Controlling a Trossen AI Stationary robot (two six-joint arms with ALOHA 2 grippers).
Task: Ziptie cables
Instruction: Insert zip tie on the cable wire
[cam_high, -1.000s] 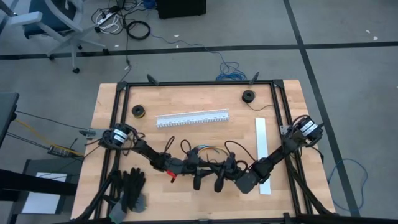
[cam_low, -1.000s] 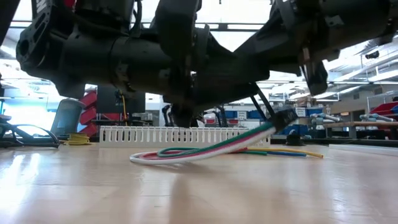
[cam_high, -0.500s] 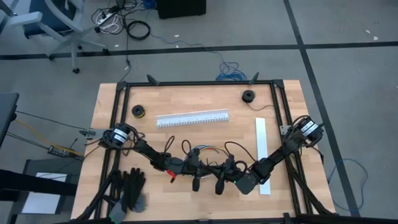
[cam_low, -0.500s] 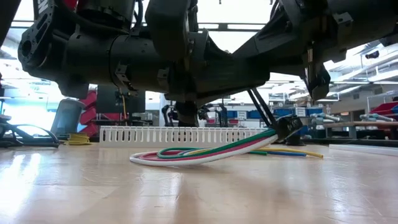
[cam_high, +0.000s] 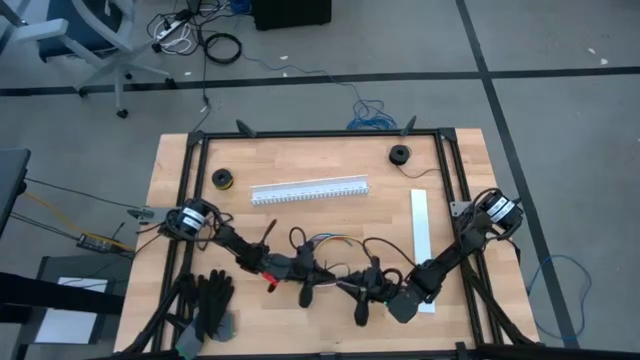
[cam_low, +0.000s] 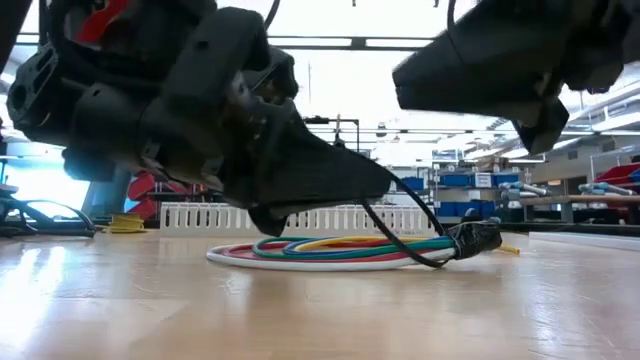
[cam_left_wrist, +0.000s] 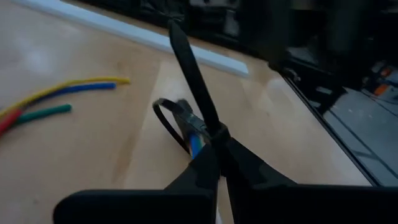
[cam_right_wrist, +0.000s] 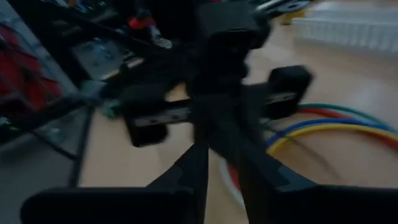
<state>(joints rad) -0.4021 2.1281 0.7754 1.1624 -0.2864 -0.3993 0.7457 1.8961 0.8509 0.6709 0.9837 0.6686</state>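
Observation:
The cables are thin red, green, blue, yellow and white wires. They lie in a flat loop on the table. A black zip tie loop goes round them near a dark plug end. My left gripper hovers just above the wood beside that end and is shut on the zip tie's strap. My right gripper stands a little to the right and nearer the table's front edge. A narrow gap shows between its fingers, with nothing in it, and it faces my left gripper. My left gripper pinches the zip tie's black strap between its two fingers. It comes in almost level from the table's left. The free tail sticks out past the fingertips. From the fingers the strap curves slack down to the loop round the cables on the table.
A long white slotted channel lies behind the cables. A flat white strip lies at the right. Two black rolls sit near the far edge. Black gloves lie at the near left corner.
The cables' plug end was held up off the wood and has dropped; the bundle now lies flat on the table. My right gripper has drawn back toward the table's near right, away from the cables. My left gripper has sunk lower over the table.

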